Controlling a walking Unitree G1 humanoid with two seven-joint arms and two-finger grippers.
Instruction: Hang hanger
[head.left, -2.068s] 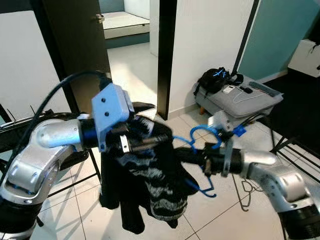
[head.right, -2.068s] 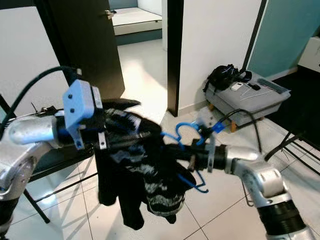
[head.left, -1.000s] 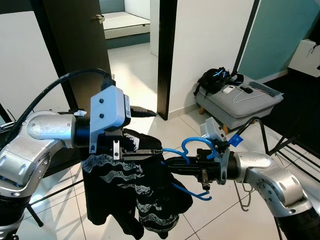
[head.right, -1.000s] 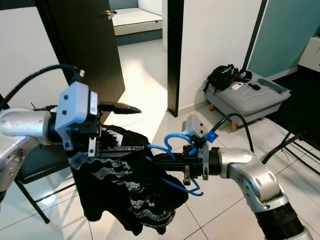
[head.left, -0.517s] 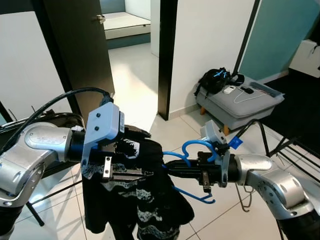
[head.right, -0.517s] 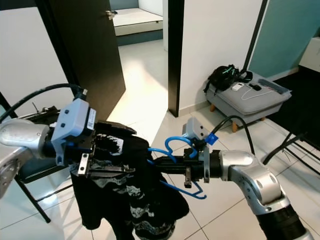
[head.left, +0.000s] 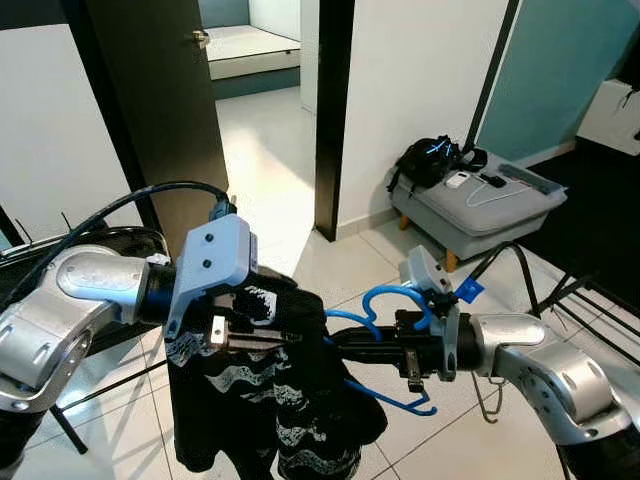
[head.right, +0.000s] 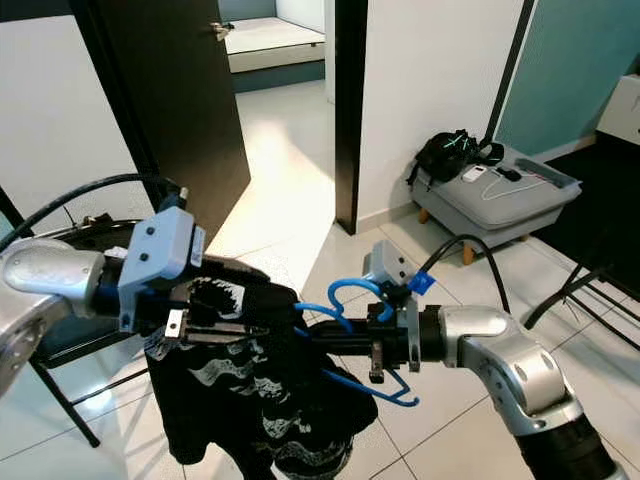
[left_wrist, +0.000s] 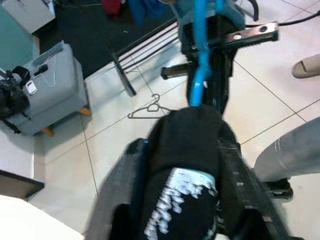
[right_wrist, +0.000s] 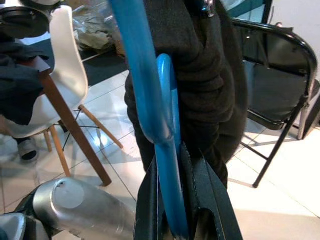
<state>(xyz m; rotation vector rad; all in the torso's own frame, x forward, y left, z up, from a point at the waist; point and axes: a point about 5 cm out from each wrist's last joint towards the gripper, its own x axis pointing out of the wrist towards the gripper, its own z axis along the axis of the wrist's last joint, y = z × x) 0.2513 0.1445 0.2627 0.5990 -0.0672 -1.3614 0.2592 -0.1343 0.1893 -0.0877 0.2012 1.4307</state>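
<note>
Left pincer (head.left: 262, 338) lower, garment (head.left: 280, 400) bunched

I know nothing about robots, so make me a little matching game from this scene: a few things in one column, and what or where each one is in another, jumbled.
Things:
1. blue hanger
2. black garment
3. black backpack
4. wire hanger

States:
A. lying on the floor tiles
B. resting on the grey ottoman
C. pinched in the right gripper
D. gripped by the left gripper, hanging down

Pairs: 1-C, 2-D, 3-B, 4-A
</note>
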